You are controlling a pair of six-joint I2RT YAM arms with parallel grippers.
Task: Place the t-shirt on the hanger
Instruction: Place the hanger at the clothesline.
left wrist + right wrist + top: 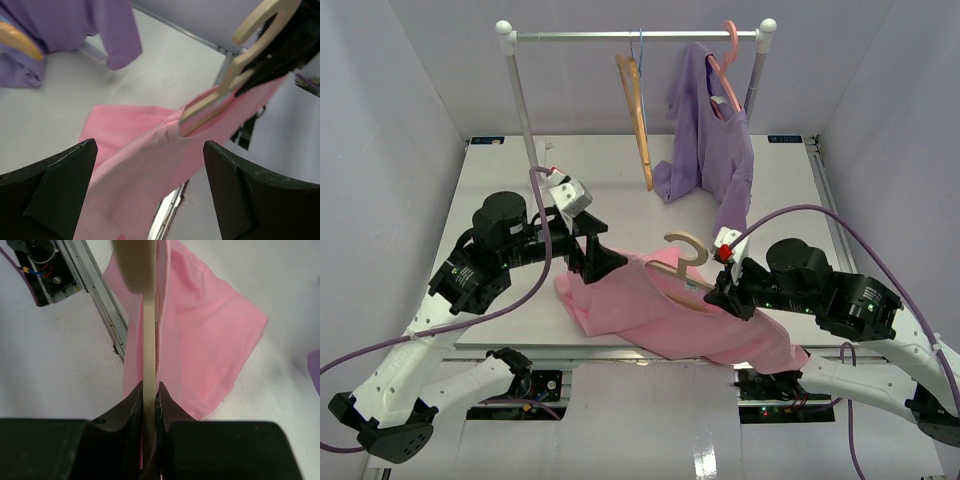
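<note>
The light pink t-shirt (650, 310) lies bunched near the table's front edge, part of it lifted. The beige hanger (682, 262) stands over it, hook up, with one arm pushed into the collar. My right gripper (725, 290) is shut on the hanger's other arm. In the right wrist view the hanger (149, 340) runs edge-on between the shut jaws (150, 390), with the t-shirt (205, 335) hanging beside it. My left gripper (605, 262) is open at the shirt's left shoulder. In the left wrist view the t-shirt (145, 165) passes between the wide-apart jaws (150, 145), below the hanger (235, 75).
A clothes rack (635, 35) stands at the back of the table. It carries an orange hanger (638, 110) and a purple shirt (715, 140) on a pink hanger (730, 45). The purple shirt's hem hangs clear of the table. The table's front rail (100, 300) is just beside the t-shirt.
</note>
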